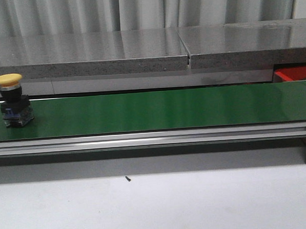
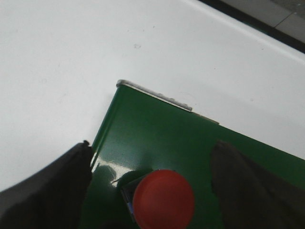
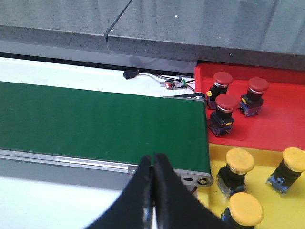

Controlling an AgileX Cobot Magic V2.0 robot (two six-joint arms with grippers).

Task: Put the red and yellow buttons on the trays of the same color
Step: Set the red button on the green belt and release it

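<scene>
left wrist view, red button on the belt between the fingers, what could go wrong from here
The red button sits near the end of the green belt, and the left gripper is open around it, so it could ride off before the grab. A yellow button stands at the belt's far left while the right gripper is shut, so it may pass unpicked.

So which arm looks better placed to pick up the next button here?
Left. The left gripper is open with its fingers on either side of a red button on the green belt. The right gripper is shut with no button between its fingers.
</scene>
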